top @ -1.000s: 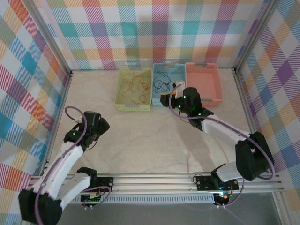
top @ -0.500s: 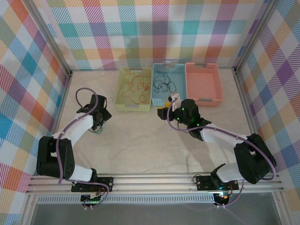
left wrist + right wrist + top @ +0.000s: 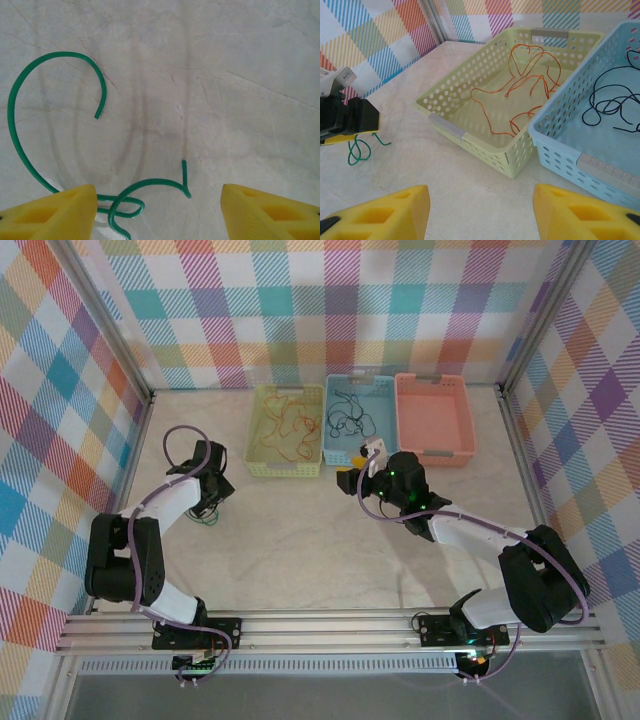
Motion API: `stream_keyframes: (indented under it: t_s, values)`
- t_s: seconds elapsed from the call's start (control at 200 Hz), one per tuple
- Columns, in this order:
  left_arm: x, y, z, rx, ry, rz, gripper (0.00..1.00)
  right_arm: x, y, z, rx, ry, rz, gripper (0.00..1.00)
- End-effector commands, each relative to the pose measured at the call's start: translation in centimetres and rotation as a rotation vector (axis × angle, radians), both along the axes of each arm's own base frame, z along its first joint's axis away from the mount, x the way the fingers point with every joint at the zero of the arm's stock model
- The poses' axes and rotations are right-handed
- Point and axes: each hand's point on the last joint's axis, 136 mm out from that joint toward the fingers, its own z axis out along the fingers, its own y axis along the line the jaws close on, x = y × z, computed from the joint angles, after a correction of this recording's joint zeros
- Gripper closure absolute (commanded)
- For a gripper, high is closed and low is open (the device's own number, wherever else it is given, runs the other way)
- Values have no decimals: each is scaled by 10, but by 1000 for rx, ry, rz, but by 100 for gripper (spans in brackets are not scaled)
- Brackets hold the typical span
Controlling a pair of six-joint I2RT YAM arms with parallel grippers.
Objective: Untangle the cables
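Left of the yellow basket [image 3: 285, 472], swung the left pincer [image 3: 159, 202] in from the near rail [image 3: 330, 625] since a second ago; hangs released over the green cable [image 3: 62, 53] on the counter [image 3: 240, 75]. Curls as a big hook opening rightward in the wrist view, long axis running away from the pincer. Bare counter all round, basket near but apart; right pincer [image 3: 481, 200] drawn back from the blue basket [image 3: 555, 150], released

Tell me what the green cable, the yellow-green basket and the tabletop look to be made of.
Green cable: smooth, glossy plastic coating; it holds stiff curves, so probably wire inside.
Yellow-green basket: moulded matte plastic, walls full of round holes.
Tabletop: pale, marble-look with fine veins; stone or printed laminate, cannot tell.
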Motion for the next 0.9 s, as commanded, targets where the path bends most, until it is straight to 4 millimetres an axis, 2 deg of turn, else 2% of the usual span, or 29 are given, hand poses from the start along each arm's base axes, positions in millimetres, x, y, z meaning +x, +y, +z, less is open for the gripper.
stream_keyframes:
  t_s: [0.0,0.075,0.245,0.35,0.46,0.59,0.78,0.895]
  values:
    - [-7,5,-11,1,33,-5,36,0,0,15,15,-62,5,43]
    - [-7,2,-15,-14,39,-14,43,1,1,14,13,-59,4,43]
    - [-8,-1,-18,-32,43,-25,71,1,1,12,7,-57,3,43]
    - [-8,-7,-13,-64,19,-43,77,1,1,11,4,-55,3,43]
    - [-4,-25,0,-156,-34,-97,86,1,1,11,6,-56,9,43]
    - [5,-69,33,-352,-176,-263,100,-3,3,16,15,-66,32,43]
    - [-9,-117,96,-485,-338,-489,100,-23,12,39,67,-110,138,44]
    - [-28,-140,131,-525,-405,-613,100,-48,23,62,110,-159,273,44]
